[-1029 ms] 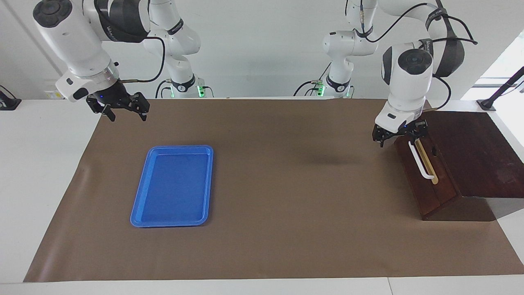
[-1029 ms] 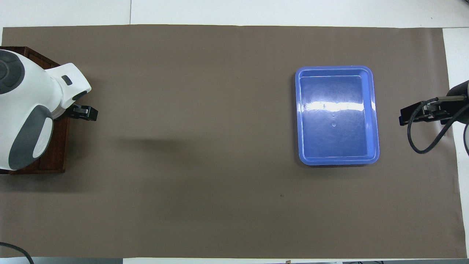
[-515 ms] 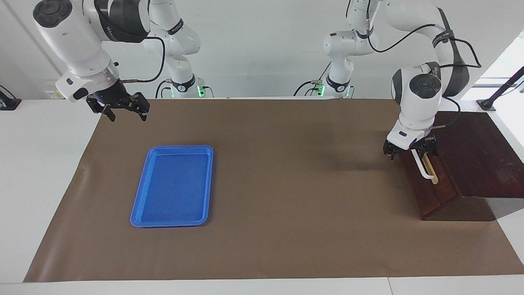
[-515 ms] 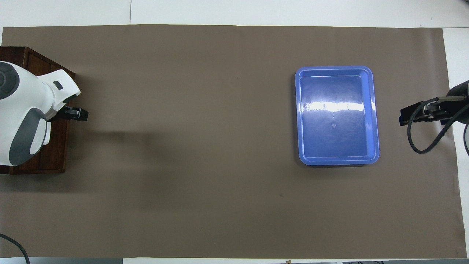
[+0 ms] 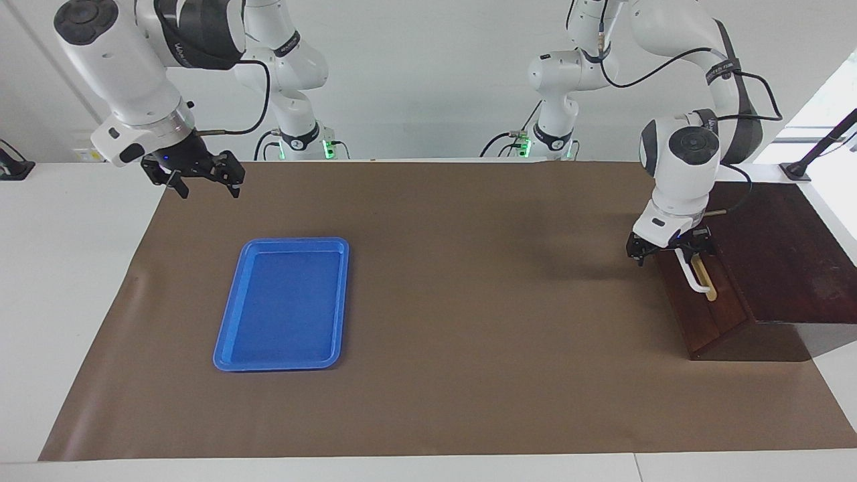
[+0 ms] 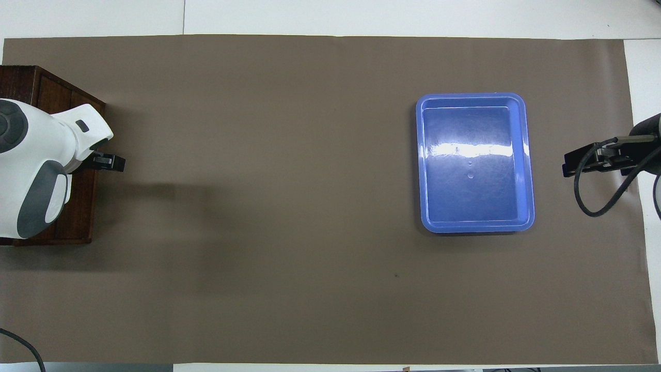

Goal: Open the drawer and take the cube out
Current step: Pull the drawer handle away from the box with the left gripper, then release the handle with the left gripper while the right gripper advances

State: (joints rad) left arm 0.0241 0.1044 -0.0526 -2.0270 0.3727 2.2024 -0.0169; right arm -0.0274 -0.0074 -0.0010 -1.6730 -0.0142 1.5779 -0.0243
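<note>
Facing view: left gripper [image 5: 669, 253] sits at the upper end of the white handle [image 5: 693, 276] on the drawer [image 5: 702, 304], fingers spread, apparently straddling the bar; contact can't be confirmed. Drawer is flush with its dark cabinet [image 5: 776, 254] at the left arm's end of the table: not pulled yet. Cube not visible, presumably inside. Right gripper [image 5: 201, 177] waits, fingers spread and empty, over the mat's edge, with the blue tray [image 5: 231, 335] farther out from the robots.

Overhead view: left gripper [image 6: 108, 164] pokes past the cabinet's front edge; right gripper [image 6: 583, 161] is over the mat edge beside the tray.

Status: approach done. Remaining: clamp handle, pull, retrieve cube.
</note>
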